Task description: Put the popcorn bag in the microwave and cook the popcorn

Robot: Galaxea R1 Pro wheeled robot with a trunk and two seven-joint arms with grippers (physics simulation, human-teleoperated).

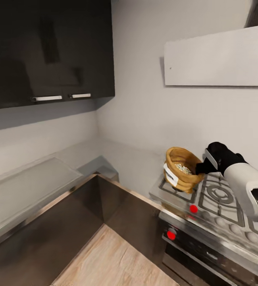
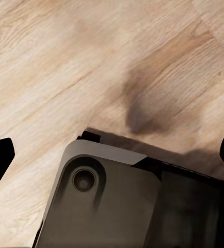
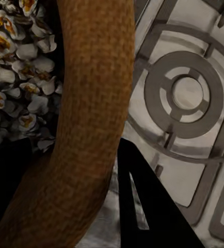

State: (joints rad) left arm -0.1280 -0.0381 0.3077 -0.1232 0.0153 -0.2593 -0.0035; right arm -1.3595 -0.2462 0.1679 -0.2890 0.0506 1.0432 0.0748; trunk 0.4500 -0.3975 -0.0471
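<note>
The tan-brown popcorn bag (image 1: pixel 180 172) with a white label is tilted over the left corner of the stove, and I cannot tell whether its base touches the grate. My right gripper (image 1: pixel 202 167) is shut on its rolled rim (image 3: pixel 91 129), one finger inside and one dark finger (image 3: pixel 143 206) outside. White-and-yellow puffed popcorn (image 3: pixel 19 77) fills the bag (image 1: pixel 182 168). The pale grey countertop (image 1: pixel 125 159) runs from the corner to the stove. My left gripper (image 2: pixel 112 155) hangs open over the wooden floor with nothing between its fingertips. The microwave is out of view.
A gas hob (image 1: pixel 220 194) with grey grates and silver knobs (image 1: pixel 193 208) sits above a built-in oven (image 1: pixel 208 258). Dark wall cabinets (image 1: pixel 49 51) hang at upper left, a white hood (image 1: pixel 220 59) at upper right. The robot's base (image 2: pixel 117 201) shows over the wooden floor (image 1: pixel 113 262).
</note>
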